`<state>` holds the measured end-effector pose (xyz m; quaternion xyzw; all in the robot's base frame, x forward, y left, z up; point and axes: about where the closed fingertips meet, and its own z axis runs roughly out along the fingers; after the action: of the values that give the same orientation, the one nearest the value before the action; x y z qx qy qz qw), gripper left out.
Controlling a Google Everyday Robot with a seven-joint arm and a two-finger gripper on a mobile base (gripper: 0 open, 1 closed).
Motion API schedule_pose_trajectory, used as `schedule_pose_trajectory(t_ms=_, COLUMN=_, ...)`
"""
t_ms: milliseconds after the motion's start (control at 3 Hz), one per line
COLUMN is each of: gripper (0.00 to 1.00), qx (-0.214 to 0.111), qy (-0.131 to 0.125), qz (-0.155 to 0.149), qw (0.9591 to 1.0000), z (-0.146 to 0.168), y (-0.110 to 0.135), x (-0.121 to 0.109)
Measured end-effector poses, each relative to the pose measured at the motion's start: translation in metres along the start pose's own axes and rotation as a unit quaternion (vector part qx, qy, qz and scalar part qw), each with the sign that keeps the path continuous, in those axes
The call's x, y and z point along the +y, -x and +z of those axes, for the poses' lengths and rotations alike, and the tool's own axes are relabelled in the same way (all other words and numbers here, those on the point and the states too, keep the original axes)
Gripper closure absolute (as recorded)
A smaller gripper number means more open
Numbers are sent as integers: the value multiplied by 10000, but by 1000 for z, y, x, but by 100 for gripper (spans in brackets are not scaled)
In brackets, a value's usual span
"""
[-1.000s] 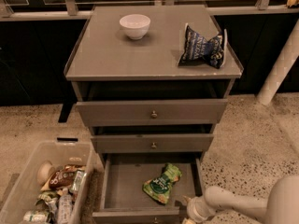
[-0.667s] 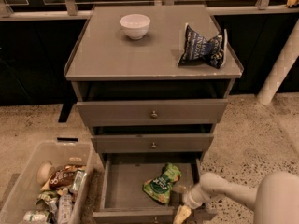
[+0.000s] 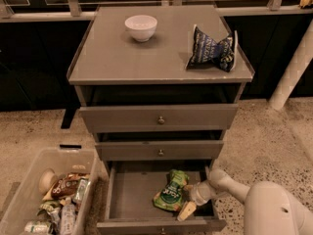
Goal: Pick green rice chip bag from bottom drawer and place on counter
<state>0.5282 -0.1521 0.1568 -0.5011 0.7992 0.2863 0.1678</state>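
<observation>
Since a second ago the gripper (image 3: 189, 199) has slid up and left inside the drawer, from the front right corner to the bag's side. Its fingers (image 3: 186, 211) look spread rather than pressed together. One tan finger angles down toward the drawer front, just off the bag's lower right corner, and the other seems to sit by the bag's upper right edge. Nothing is pinched yet.

The green rice chip bag (image 3: 170, 198) lies flat and slightly crumpled on the floor of the bottom drawer (image 3: 146, 224), right of centre, just beside the fingers on their left. Whether it touches them is hard to say.

This is the reach-in step, with the grasp not yet made. The next move calls for straddling the bag's right edge, closing on it, then lifting clear of the drawer above before rising to the counter (image 3: 117, 58). There a white bowl (image 3: 141, 27) and a dark blue-and-white snack bag (image 3: 211, 50) already sit.
</observation>
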Motion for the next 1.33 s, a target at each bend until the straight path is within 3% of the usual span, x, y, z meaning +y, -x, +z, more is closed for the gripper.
schedule_pose_trajectory(t_ms=333, gripper=0, qx=-90, qy=-346, qz=29, qw=9994, z=-19, y=6, x=-36)
schedule_pose_trajectory(t_ms=667, gripper=0, qx=-90, qy=-346, qz=29, qw=9994, z=-19, y=6, x=-36)
schedule_pose_trajectory(t_ms=1333, gripper=0, qx=60, qy=-619, qz=219, qw=9978, z=26, y=-1, x=-50)
